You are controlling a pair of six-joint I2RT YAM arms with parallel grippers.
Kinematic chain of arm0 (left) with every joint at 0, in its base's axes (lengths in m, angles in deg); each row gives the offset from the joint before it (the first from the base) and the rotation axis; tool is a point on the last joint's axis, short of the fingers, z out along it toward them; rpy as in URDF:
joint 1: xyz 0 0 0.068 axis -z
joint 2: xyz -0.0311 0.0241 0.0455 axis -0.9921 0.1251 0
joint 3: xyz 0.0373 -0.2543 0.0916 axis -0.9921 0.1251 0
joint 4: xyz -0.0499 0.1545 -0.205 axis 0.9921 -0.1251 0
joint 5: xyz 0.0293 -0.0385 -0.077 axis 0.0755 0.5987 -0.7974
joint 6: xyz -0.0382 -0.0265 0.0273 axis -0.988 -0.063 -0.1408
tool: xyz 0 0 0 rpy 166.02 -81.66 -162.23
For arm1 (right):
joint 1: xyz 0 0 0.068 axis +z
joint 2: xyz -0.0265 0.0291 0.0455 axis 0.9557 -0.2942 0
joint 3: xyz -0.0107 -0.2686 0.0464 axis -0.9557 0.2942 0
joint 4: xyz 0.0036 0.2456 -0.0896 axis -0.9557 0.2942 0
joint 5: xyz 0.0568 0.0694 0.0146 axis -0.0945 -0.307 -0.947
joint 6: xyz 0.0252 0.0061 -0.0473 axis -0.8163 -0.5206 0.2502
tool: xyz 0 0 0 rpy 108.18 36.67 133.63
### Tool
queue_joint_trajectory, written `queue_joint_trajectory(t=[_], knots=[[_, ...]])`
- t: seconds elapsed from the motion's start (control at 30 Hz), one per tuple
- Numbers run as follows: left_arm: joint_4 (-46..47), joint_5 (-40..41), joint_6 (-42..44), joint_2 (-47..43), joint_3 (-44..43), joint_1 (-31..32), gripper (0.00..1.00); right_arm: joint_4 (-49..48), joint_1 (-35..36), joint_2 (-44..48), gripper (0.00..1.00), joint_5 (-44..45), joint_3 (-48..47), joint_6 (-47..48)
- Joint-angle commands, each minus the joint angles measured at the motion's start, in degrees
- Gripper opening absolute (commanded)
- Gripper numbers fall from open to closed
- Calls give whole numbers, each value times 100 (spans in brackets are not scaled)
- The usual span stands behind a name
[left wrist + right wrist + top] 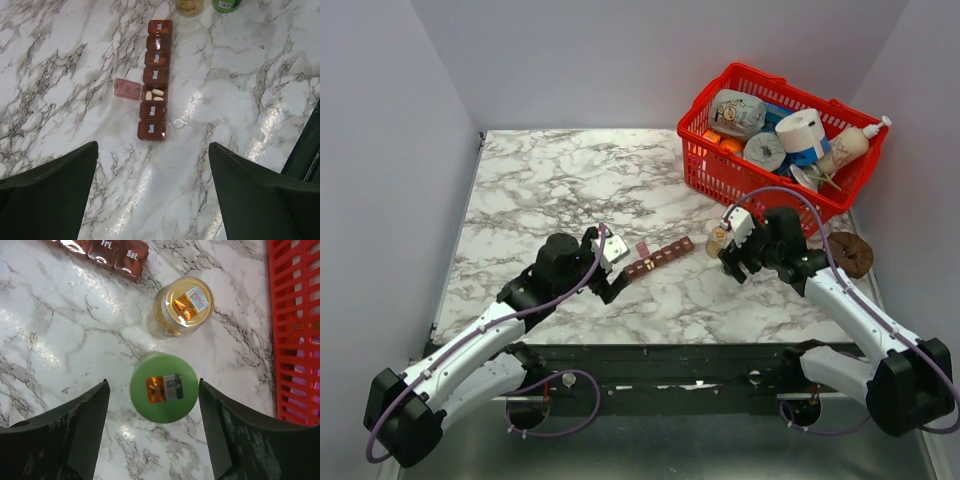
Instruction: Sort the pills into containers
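The reddish-brown pill organiser strip lies mid-table; the left wrist view shows it lengthwise. One cell is open, its lid flipped left, with a few white pills inside; the other cells are closed. My left gripper is open and empty just short of the strip's near end. My right gripper is open, its fingers either side of a green-lidded bottle, not touching it. A gold-lidded clear bottle of yellow pills stands just beyond, near the strip's Sat. end.
A red wire basket full of household items stands at the back right; its wall shows in the right wrist view. A brown round object lies by the right arm. Walls close in the table on three sides.
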Motion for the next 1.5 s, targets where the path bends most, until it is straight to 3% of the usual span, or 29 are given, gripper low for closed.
queue_joint_trajectory(t=[0.0, 0.03, 0.23, 0.47, 0.53, 0.63, 0.67, 0.83, 0.87, 1.0, 1.47], knots=[[78, -505, 499, 101, 164, -32, 96, 442, -26, 131, 95, -538, -359, -23], [78, -550, 534, 214, 156, -23, 96, 660, -26, 149, 100, -599, -482, -5], [34, -655, 596, 1022, -90, -32, 93, 1505, -26, -114, 100, -1258, -1467, 153], [262, -858, 1026, 1998, -345, -23, 90, 1454, -17, -975, 99, -3109, -2258, -434], [289, -788, 1131, 2340, -486, -23, 88, 1288, -9, -1344, 95, -3525, -2573, -918], [262, -638, 1176, 2754, -705, -14, 84, 1085, 88, -2117, 77, -3764, -2995, -1682], [280, -490, 1228, 2825, -758, -6, 84, 1102, 140, -2571, 63, -3808, -3371, -1814], [140, -173, 1317, 3387, -1145, 64, 80, 1137, 535, -3533, 44, -3422, -4191, -2149], [52, -111, 1334, 3475, -1206, 117, 80, 1137, 554, -3673, 34, -3352, -4305, -2228], [-124, 301, 1404, 3810, -1374, 293, 78, 1234, 633, -4280, 25, -3185, -4841, -2518], [52, 962, 1431, 4074, -1137, 610, 71, 1348, 1037, -5581, 21, -2657, -5738, -3134]])
